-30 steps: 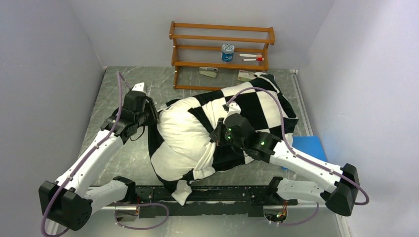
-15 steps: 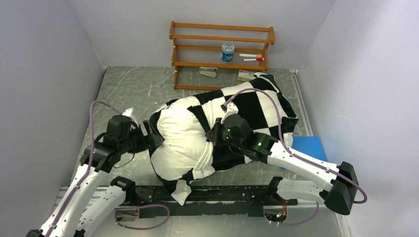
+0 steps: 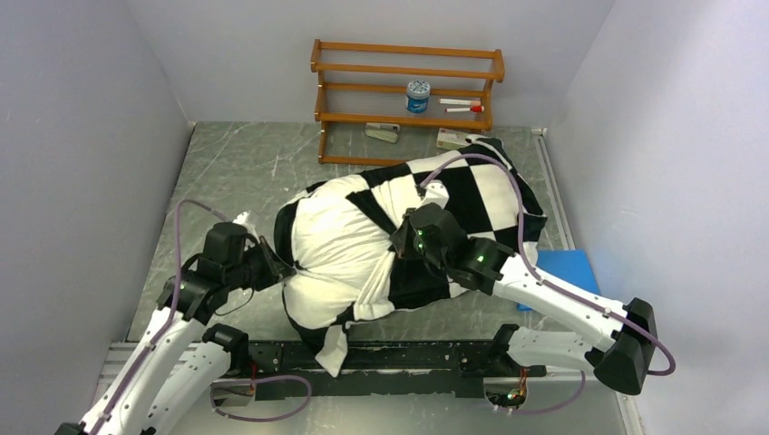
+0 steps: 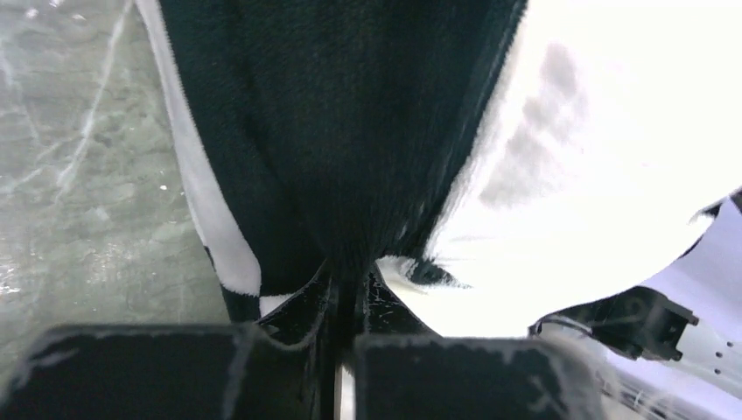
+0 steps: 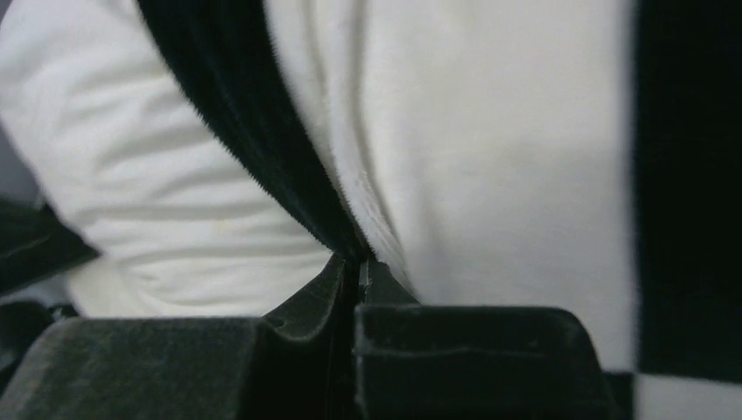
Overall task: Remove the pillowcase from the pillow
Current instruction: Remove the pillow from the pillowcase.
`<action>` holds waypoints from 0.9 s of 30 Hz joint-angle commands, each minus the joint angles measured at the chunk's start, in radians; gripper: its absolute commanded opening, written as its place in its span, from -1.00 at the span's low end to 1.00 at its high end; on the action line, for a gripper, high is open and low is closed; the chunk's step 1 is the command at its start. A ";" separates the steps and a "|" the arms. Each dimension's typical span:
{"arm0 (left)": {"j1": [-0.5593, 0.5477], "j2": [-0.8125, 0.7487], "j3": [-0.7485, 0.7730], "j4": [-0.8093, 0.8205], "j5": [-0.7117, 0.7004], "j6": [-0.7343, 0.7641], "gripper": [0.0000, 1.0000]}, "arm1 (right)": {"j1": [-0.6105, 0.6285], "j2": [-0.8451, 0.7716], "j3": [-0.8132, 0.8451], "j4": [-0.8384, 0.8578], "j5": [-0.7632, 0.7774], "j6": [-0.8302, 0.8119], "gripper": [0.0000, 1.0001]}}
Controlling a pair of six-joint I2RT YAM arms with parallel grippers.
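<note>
Pale walls point(image 3: 82, 136) enclose the grey marbled worktop point(image 3: 238, 163), wooden rack point(image 3: 406, 89) at its far edge. The pillow point(image 3: 331, 246) lies centrally, half inside the pillowcase point(image 3: 472, 195); left gripper point(image 3: 272, 265) and right gripper point(image 3: 402, 243) each clamp pillowcase fabric.

Nothing is legible anywhere; the label on the small jar point(image 3: 417, 95) on the wooden rack point(image 3: 363, 88) is too small to read.

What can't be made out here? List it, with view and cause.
Top view: the pillow's far end, covered by the pillowcase.
Top view: the right gripper fingertips, under its own wrist.
Top view: the jar label on the shelf, too small.
Right wrist view: the table, blocked by the pillowcase.
</note>
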 commanded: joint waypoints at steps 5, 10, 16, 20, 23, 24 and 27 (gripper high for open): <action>0.005 -0.120 0.057 -0.280 -0.326 -0.050 -0.91 | -0.214 -0.095 -0.037 -0.218 0.196 -0.070 -1.00; 0.005 -0.089 0.025 -0.230 -0.251 -0.001 -0.91 | -0.214 -0.103 -0.083 -0.144 -0.114 -0.140 -1.00; 0.006 -0.068 -0.067 -0.025 -0.022 0.042 -0.91 | -0.207 -0.105 0.085 -0.062 -0.411 -0.245 -0.30; 0.005 -0.062 -0.047 -0.037 -0.036 0.059 -0.90 | -0.151 0.051 0.323 -0.140 -0.390 -0.332 0.19; 0.005 -0.057 -0.042 -0.037 -0.034 0.067 -0.91 | -0.046 0.230 0.507 -0.226 -0.146 -0.394 0.43; 0.005 -0.054 -0.042 -0.037 -0.029 0.073 -0.90 | -0.027 0.301 0.570 -0.251 -0.081 -0.410 0.49; 0.005 -0.047 -0.035 -0.037 -0.017 0.085 -0.91 | -0.024 0.499 0.710 -0.275 0.069 -0.435 0.55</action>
